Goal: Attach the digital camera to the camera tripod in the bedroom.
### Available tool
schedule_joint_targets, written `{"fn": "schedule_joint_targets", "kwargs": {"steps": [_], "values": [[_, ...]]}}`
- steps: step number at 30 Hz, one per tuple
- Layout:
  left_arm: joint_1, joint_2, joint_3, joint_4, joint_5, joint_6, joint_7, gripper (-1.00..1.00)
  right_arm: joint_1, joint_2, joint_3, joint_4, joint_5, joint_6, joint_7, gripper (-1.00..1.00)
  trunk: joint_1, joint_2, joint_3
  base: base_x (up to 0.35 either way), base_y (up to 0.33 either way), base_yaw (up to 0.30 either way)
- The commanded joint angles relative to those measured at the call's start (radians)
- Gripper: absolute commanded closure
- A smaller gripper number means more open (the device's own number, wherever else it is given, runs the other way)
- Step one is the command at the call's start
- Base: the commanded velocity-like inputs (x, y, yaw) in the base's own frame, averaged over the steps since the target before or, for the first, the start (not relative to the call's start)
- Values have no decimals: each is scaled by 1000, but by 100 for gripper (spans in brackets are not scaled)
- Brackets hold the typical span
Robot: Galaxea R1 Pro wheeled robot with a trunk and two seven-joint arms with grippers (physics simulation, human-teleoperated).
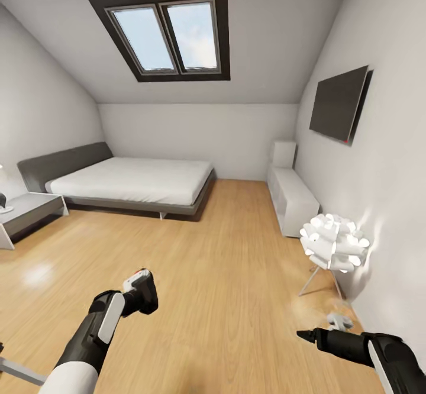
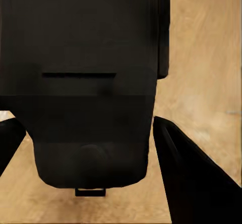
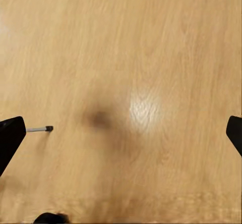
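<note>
In the bedroom [image 1: 225, 275], the left gripper [image 1: 142, 293] is clamped on the digital camera [image 2: 85, 82], black fingers [image 2: 186, 178] pressed to both sides of its boxy body, held over bare plank floor well short of the bed [image 1: 133, 184]. The right gripper [image 3: 121, 133] hangs spread wide and empty above the floor, near the right-hand wall. From the bed's foot edge a broad stretch of open floor runs forward to both arms. A white low cabinet [image 1: 293, 199] lines the wall across from the bed; a white flower-shaped lamp [image 1: 333, 243] stands just past its near end. A thin silver leg with a black tip [image 3: 40, 129] lies near one right fingertip.
</note>
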Motion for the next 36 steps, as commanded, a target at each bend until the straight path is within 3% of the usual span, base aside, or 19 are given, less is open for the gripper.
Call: {"fn": "schedule_joint_targets", "kwargs": {"steps": [1, 5, 8, 9, 10, 14, 17, 22, 23, 28, 36], "values": [[0, 1, 1, 53, 17, 2, 16, 100, -1, 0, -2, 42, 16, -4, 7, -100, -4, 7, 2, 0, 0, 0], [0, 5, 1, 200, 5, -12, 33, 100, -1, -1, 0, 152, 73, -39, -7, -100, -19, 35, 15, 0, 0, 0], [0, 7, -1, 339, -20, -86, 40, 100, -1, 3, -1, 236, 149, -84, -34, -100, -31, 56, 24, 0, 0, 0], [0, 6, -3, 402, -37, -144, 42, 100, -1, 5, -2, 272, 185, -113, -48, -100, -35, 63, 27, 0, 0, 0], [0, 4, -3, 563, -93, -281, 44, 100, -1, 7, -5, 386, 253, -202, -86, -100, -39, 70, 30, 0, 0, 0], [0, 3, -3, 719, -150, -370, 46, 100, -1, 2, -9, 554, 280, -301, -143, -100, -54, 98, 43, 0, 0, 0], [0, 4, -3, 831, -177, -440, 46, 100, -1, -1, -10, 732, 289, -425, -240, -100, -65, 119, 52, 0, 0, 0], [17, 8, -3, 897, -183, -509, 46, 100, -1, 1, -9, 906, 292, -567, -366, -100, -85, 154, 68, 0, 0, 0], [39, 9, -3, 908, -185, -532, 46, 100, 0, 2, -9, 970, 292, -628, -415, -100, -88, 161, 71, 0, 0, 0], [118, 10, -3, 924, -187, -579, 46, 100, -8, 6, -8, 1059, 291, -773, -528, -100, -108, 196, 87, 0, 0, 0], [178, 13, -3, 928, -188, -592, 44, 100, 0, 10, -8, 1080, 287, -827, -561, -100, -138, 252, 112, 0, 0, 0]]}}
